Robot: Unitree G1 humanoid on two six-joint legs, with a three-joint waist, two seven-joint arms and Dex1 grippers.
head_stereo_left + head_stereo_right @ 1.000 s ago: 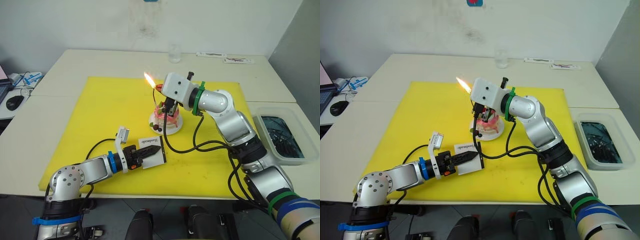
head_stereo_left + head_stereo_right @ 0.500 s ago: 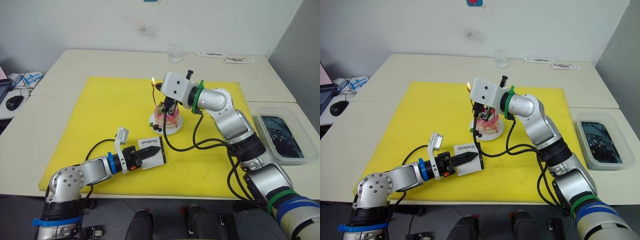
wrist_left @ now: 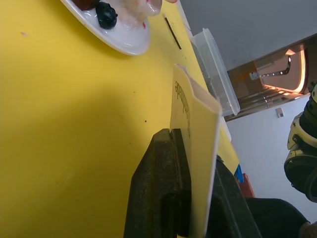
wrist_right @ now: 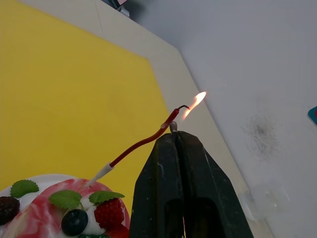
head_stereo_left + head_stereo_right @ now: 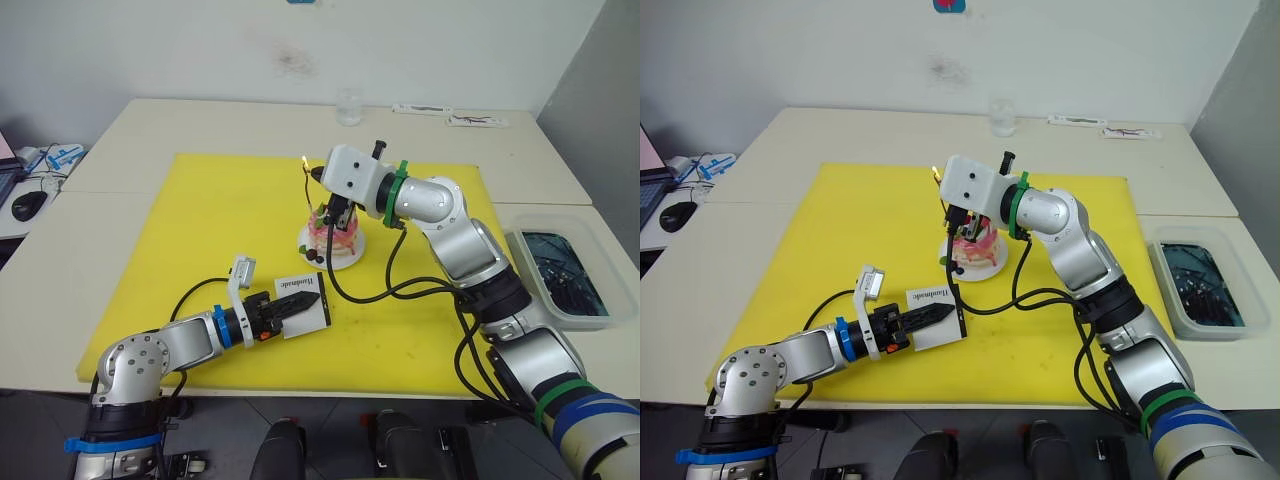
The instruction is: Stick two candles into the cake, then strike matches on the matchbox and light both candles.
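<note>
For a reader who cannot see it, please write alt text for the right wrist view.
A thin red candle stands tilted in a pink-and-white cake, its curved tip burning with a small flame. The right gripper, fingers shut, holds a match stub just below the flame, above the yellow mat.

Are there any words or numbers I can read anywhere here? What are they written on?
"Handmade": dark lettering on the flat white rectangular matchbox, pinched in the left hand.
Lettering on the same matchbox seen from the left wrist: "Handmade" again, sideways.
Dark marks on the white strips at the far edge of the cream table: too small to read.
Blue sign on the white wall: cut off, unreadable.
</note>
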